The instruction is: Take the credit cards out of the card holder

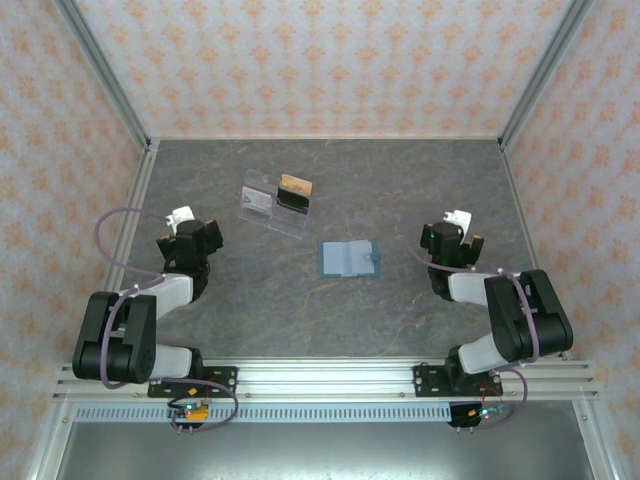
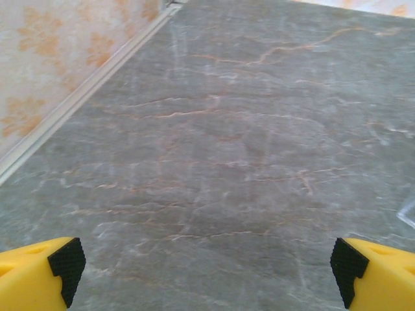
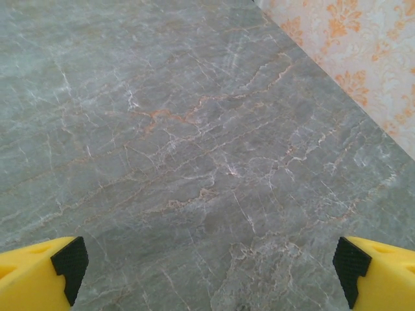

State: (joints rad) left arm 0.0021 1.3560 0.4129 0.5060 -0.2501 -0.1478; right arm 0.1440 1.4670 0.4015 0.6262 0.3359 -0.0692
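Observation:
The card holder (image 1: 348, 258) lies open like a book at the middle of the table, teal with grey-blue inner pockets. The credit cards are in a clear plastic tray (image 1: 268, 213) further back and to the left: an orange-brown card (image 1: 295, 185), a black card (image 1: 291, 202) and a pale grey card (image 1: 258, 200). My left gripper (image 1: 185, 225) (image 2: 207, 265) hovers open over bare table, left of the tray. On the far side of the holder, my right gripper (image 1: 455, 225) (image 3: 211, 265) is also open above bare table. Nothing sits between either pair of fingers.
The grey marbled table (image 1: 330, 310) is enclosed by patterned walls with metal frame posts (image 1: 100, 70). A clear corner of the tray (image 2: 408, 214) shows at the right edge of the left wrist view. An aluminium rail (image 1: 330, 378) runs along the near edge.

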